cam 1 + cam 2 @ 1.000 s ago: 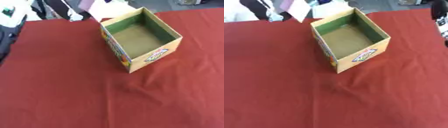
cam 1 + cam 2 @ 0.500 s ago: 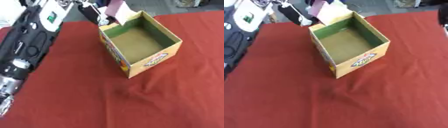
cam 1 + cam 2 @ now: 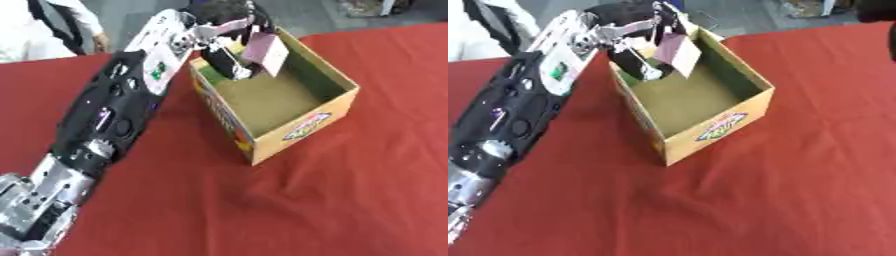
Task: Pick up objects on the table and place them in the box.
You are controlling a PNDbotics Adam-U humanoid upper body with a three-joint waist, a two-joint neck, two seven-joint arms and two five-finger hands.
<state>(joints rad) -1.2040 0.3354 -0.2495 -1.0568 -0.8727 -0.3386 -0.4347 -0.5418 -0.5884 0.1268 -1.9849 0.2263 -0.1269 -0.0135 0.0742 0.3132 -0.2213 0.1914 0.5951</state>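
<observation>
Bright, even light across the red counter, no glare spots on the cloth. Both views are soft all over, with blocky smearing; edges of the box look fuzzy and its printed label is unreadable. The box throws a faint, short shadow onto the cloth at its near corner, and its inner far wall sits in shade. The left hand is motion-blurred, the pale pink item it holds smeared too. Pale highlights gleam on the silver arm joints. The background above the counter is washed out and indistinct.
</observation>
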